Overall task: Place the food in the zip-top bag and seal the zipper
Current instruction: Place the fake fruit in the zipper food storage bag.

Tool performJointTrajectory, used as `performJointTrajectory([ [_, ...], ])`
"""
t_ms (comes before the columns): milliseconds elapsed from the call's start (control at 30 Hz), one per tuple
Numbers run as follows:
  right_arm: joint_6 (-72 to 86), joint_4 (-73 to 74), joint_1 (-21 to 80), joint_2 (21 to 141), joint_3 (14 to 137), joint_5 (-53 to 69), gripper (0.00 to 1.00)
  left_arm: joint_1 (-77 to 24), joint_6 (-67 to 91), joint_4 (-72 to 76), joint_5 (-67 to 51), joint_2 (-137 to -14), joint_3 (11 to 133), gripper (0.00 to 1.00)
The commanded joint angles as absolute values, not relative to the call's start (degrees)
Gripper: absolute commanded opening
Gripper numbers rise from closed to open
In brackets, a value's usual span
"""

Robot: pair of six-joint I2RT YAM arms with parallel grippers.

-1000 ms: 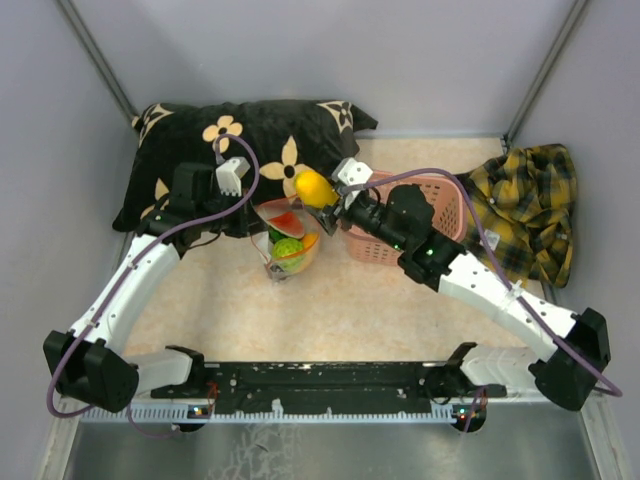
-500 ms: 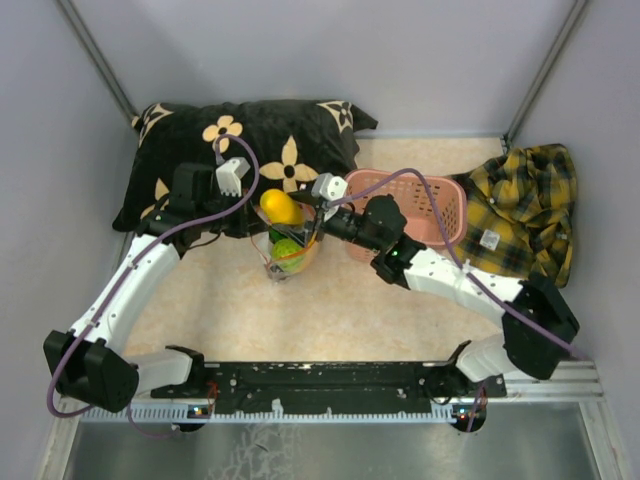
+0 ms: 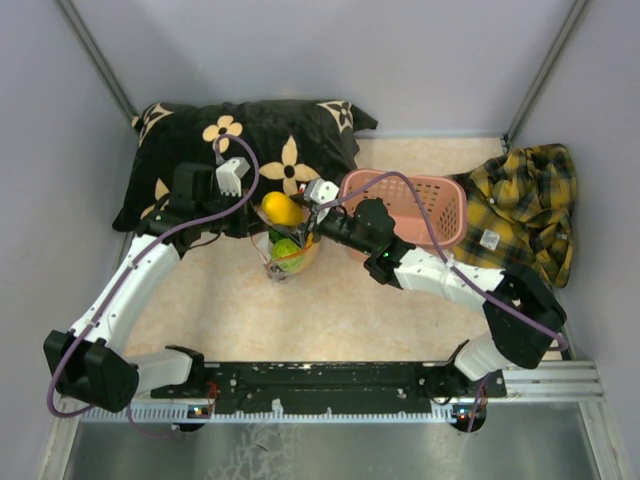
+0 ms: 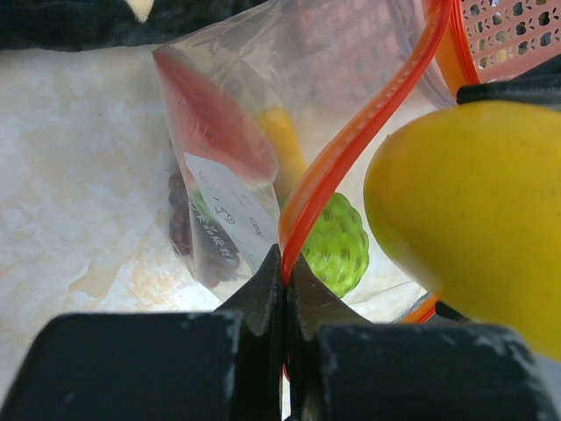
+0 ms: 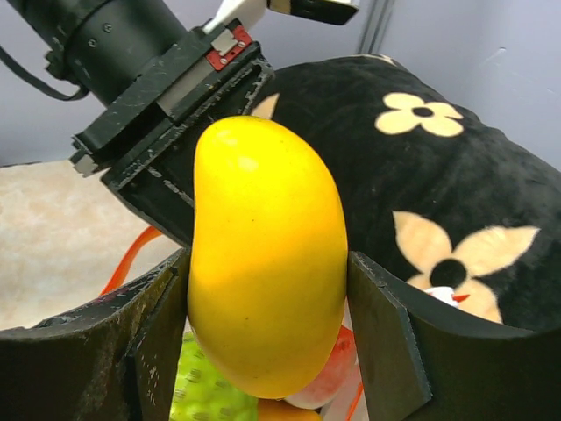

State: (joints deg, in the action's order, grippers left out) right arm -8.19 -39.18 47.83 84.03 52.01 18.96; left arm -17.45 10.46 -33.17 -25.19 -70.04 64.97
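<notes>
The right gripper [image 5: 267, 338] grips a yellow mango [image 5: 263, 237] at the open mouth of the zip-top bag [image 4: 289, 70], whose zipper [image 4: 351, 149] the left gripper [image 4: 285, 294] pinches tight, with a watermelon slice [image 4: 215, 118] and bumpy green fruit [image 4: 337, 246] inside and a pink basket [image 3: 425, 198] to its right.

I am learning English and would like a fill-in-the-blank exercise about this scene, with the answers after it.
1. The right gripper holds a ___ mango.
2. The left gripper pinches the red-orange zipper of the clear ___.
3. The watermelon slice inside the zip-top bag is ___.
4. The basket beside the right arm is ___.

Answers: yellow, bag, red, pink.
</notes>
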Motion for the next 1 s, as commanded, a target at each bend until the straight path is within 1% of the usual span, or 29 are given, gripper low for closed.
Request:
performJointTrajectory([
  [0,-12.13,-41.15,48.12,82.91,52.43,14.93,0.65,-16.87,10.37,-31.38,-26.6,-69.35,64.4,0.0],
  [100,-12.57,-40.26,48.16,82.55,52.55,14.49,0.7,-16.85,10.41,-31.37,-26.63,-69.37,64.42,0.0],
  [433,-13.01,-35.78,48.12,81.12,53.65,14.59,0.76,-16.77,10.46,-31.38,-26.73,-69.38,64.42,0.0],
  [533,-12.04,-30.64,48.1,80.12,56.05,12.47,0.76,-16.79,10.38,-31.38,-26.59,-69.35,64.33,0.0],
  [667,-10.12,-19.83,48.14,78.3,60.61,7.12,0.76,-16.73,10.42,-31.38,-26.58,-69.25,64.32,0.0],
  [733,-9.52,-14.24,48.12,77.39,62.74,4.47,0.76,-16.69,10.37,-31.32,-26.56,-69.18,64.33,0.0],
  [833,-7.96,-6.95,48.11,76.36,65.21,0.18,0.72,-16.7,10.37,-31.37,-26.61,-69.09,64.31,0.0],
  [967,-4.98,1.88,48.15,76.6,67.91,-2.36,0.63,-16.7,10.45,-31.37,-26.71,-69.06,64.34,0.0],
])
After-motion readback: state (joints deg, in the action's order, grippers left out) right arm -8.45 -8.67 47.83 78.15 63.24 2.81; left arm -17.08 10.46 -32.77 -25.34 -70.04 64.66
